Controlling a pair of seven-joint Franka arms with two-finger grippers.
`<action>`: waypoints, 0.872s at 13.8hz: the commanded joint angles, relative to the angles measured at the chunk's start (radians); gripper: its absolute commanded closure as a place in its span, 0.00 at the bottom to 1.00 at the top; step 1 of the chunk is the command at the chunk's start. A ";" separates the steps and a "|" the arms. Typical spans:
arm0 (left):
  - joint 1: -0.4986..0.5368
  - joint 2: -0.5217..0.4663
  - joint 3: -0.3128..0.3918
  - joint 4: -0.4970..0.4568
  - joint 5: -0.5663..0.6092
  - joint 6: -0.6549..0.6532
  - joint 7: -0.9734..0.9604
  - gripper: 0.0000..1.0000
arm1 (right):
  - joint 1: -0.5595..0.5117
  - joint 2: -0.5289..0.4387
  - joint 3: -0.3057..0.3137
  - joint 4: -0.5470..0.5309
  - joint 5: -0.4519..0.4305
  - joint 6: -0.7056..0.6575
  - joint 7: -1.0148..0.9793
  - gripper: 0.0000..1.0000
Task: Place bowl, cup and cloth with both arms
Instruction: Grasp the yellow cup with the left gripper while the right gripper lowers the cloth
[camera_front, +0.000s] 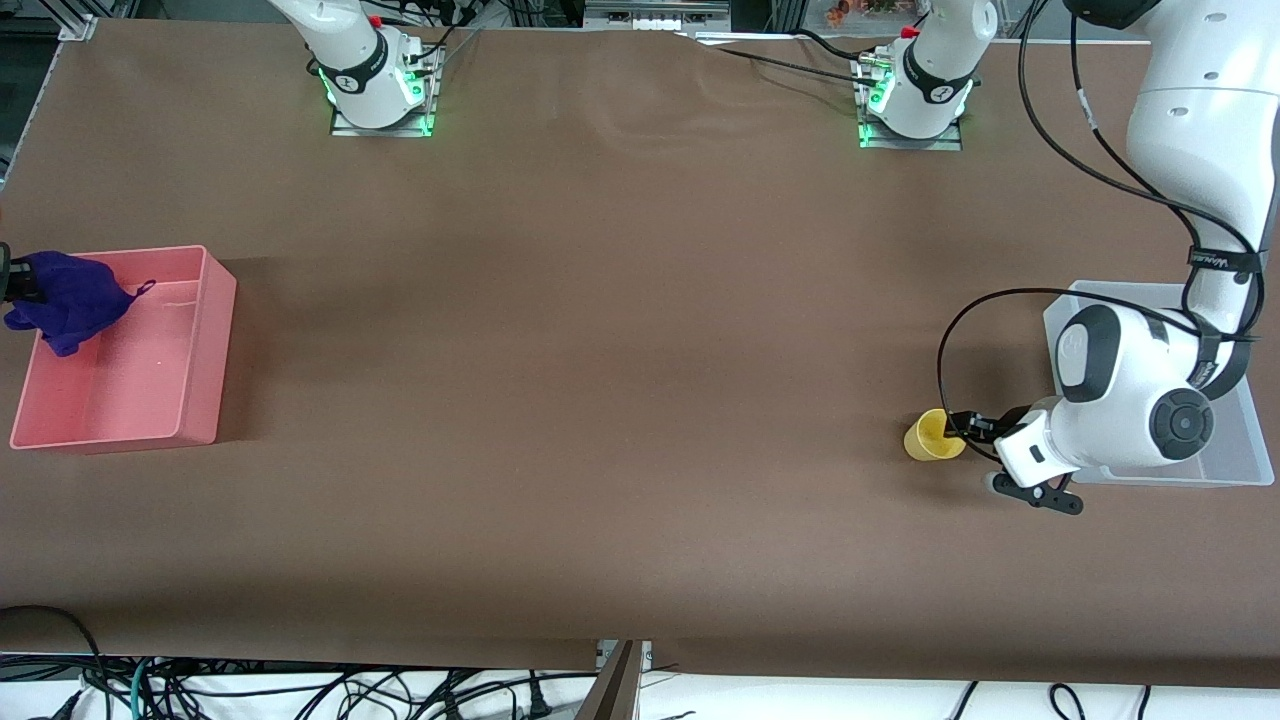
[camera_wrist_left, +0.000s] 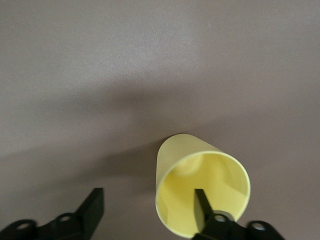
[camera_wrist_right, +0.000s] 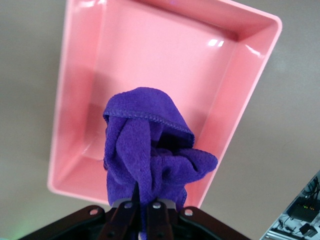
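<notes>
The yellow cup (camera_front: 930, 438) stands upright on the brown table beside the clear bin, its mouth facing up. In the left wrist view the left gripper (camera_wrist_left: 148, 196) is open, with one finger inside the cup (camera_wrist_left: 200, 175) and the other outside it, apart from its wall. My right gripper (camera_wrist_right: 142, 201) is shut on the purple cloth (camera_wrist_right: 150, 150), which hangs over the pink tray (camera_wrist_right: 165, 65). In the front view the cloth (camera_front: 65, 297) hangs over the tray's end; the right gripper (camera_front: 12, 282) shows at the picture's edge. The bowl is out of view.
The pink tray (camera_front: 205, 350) stands at the right arm's end of the table. A clear plastic bin (camera_front: 1225, 472) stands at the left arm's end, mostly covered by the left arm. Cables hang below the table's near edge.
</notes>
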 joint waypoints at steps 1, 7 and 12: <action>-0.015 0.035 -0.002 0.010 0.033 0.020 -0.018 0.74 | -0.004 0.066 0.001 0.010 0.041 0.049 -0.025 1.00; -0.021 0.041 0.000 0.021 0.024 0.006 -0.020 1.00 | -0.001 0.081 0.004 -0.036 0.089 0.039 -0.008 1.00; -0.007 -0.039 -0.006 0.034 0.022 -0.175 -0.017 1.00 | -0.003 0.084 0.003 -0.088 0.098 0.056 0.035 1.00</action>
